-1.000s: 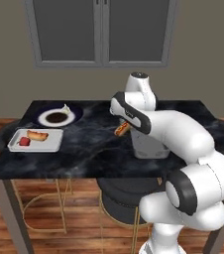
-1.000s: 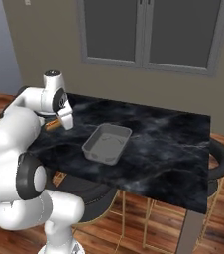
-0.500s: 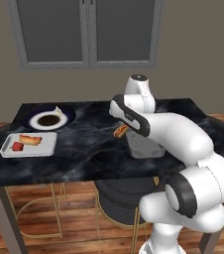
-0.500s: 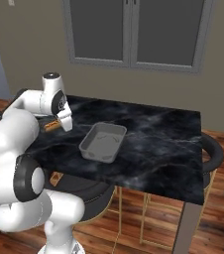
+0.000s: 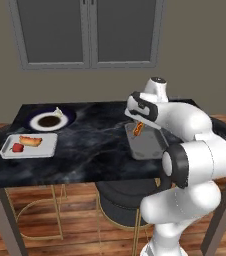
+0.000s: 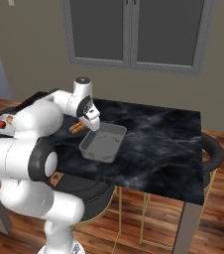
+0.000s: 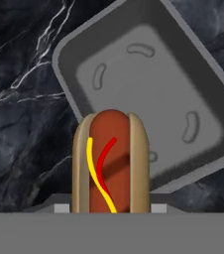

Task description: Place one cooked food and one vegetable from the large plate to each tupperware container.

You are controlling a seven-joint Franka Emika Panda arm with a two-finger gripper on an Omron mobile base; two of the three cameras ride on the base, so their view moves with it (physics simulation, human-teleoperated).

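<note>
- Hot dog (image 7: 111,163) sits clamped between the fingers, bun up, with a yellow and a red squiggle along the sausage; the fingertips themselves show on either side of it at the bottom of the hand view.
- Gripper (image 5: 139,128) hangs above the near-left edge of the darker grey tupperware container (image 5: 146,141), the hot dog (image 5: 138,129) raised clear of the desk (image 5: 95,145).
- Hand view: the hot dog overlaps the rim of the grey container (image 7: 148,99); container floor is bare, showing only moulded oval marks.
- Right base view: the hot dog (image 6: 76,128) shows just left of the grey container (image 6: 103,142), level with its left rim.
- Pale tupperware container (image 5: 29,145) lies well apart from the grey container, at the desk's far left end as the left base view sees it. It holds one red item (image 5: 18,147) and one browned, bread-like item (image 5: 31,141), side by side.
- Large plate (image 5: 50,120) sits just behind the pale container, farther from the robot. One small pale item (image 5: 58,112) rests on its right rim; I cannot tell what it is.
- Window (image 5: 87,32) with a grey frame is on the wall behind the desk.
- Dark round stools (image 5: 125,192) stand under and beside the desk.
</note>
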